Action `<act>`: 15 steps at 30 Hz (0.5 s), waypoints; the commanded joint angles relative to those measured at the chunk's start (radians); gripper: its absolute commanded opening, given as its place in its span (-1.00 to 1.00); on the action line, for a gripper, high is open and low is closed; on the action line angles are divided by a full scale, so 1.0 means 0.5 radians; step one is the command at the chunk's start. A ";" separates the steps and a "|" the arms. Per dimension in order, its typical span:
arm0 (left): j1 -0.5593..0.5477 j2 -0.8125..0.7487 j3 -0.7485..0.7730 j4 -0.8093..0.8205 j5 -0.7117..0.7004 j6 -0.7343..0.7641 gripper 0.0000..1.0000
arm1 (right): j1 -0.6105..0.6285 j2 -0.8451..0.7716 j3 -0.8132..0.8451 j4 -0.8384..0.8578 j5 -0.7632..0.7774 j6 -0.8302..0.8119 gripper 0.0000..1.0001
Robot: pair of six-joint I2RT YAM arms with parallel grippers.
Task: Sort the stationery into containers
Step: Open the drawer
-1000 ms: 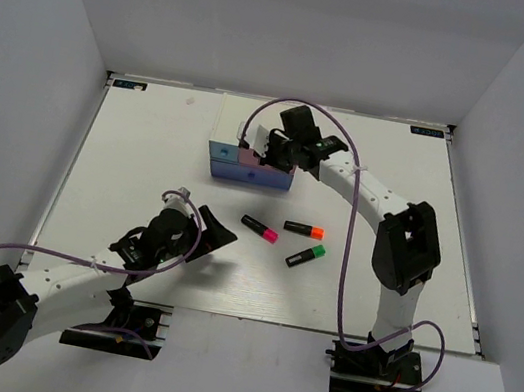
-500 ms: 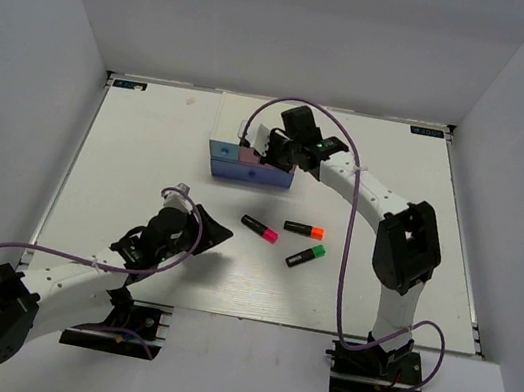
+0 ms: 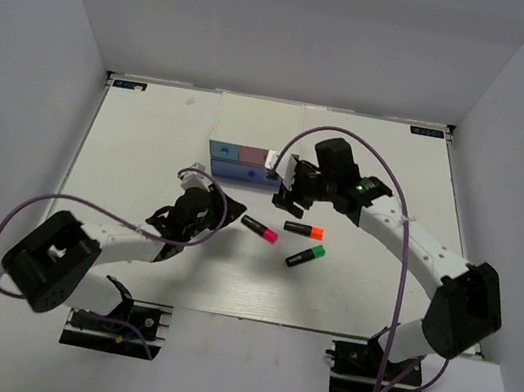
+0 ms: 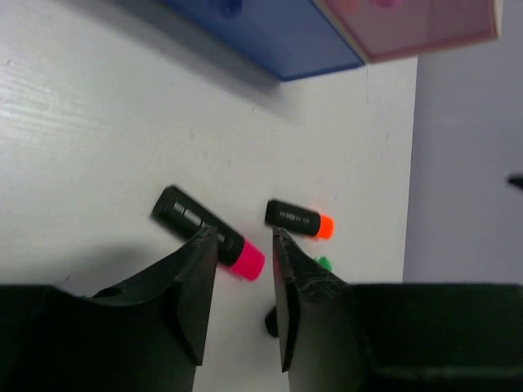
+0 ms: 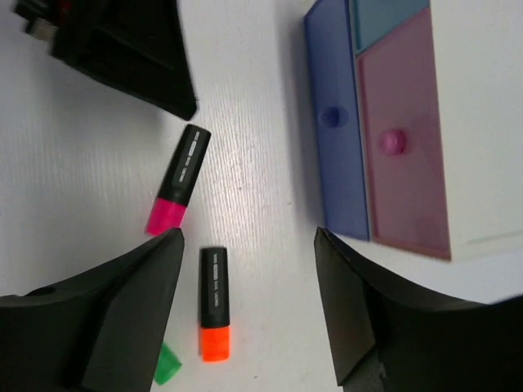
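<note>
Three short black highlighters lie on the white table in front of the chest: pink-capped [image 3: 258, 228], orange-capped [image 3: 304, 230] and green-capped [image 3: 304, 255]. The white chest [image 3: 275, 159] has a light blue drawer [image 3: 221, 149], a pink drawer [image 3: 249, 154] and a wide dark blue drawer [image 3: 241, 173], all pushed in. My left gripper [image 4: 243, 238] hangs over the pink highlighter [image 4: 208, 233], jaws narrowly apart and gripping nothing. My right gripper [image 5: 247, 237] is wide open and empty, above the table between the orange highlighter [image 5: 213, 302] and the dark blue drawer [image 5: 335, 163].
White walls enclose the table on three sides. My left gripper's black body [image 5: 122, 49] shows at the top left of the right wrist view, close to the pink highlighter [image 5: 178, 180]. The green cap [image 5: 167, 365] peeks out at the bottom.
My right gripper has left the chest, swung down to its front right and opened. My left arm has reached forward to the pink highlighter and narrowed its jaws.
</note>
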 commanded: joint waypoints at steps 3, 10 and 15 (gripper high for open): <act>0.086 0.406 0.219 0.312 -0.060 -0.088 0.09 | -0.065 -0.245 -0.340 0.189 0.100 0.158 0.50; 0.148 0.783 0.391 0.512 -0.060 -0.214 0.28 | -0.206 -0.536 -0.706 0.281 0.168 0.257 0.21; 0.184 0.944 0.532 0.506 -0.090 -0.214 0.19 | -0.316 -0.598 -0.764 0.351 0.159 0.333 0.00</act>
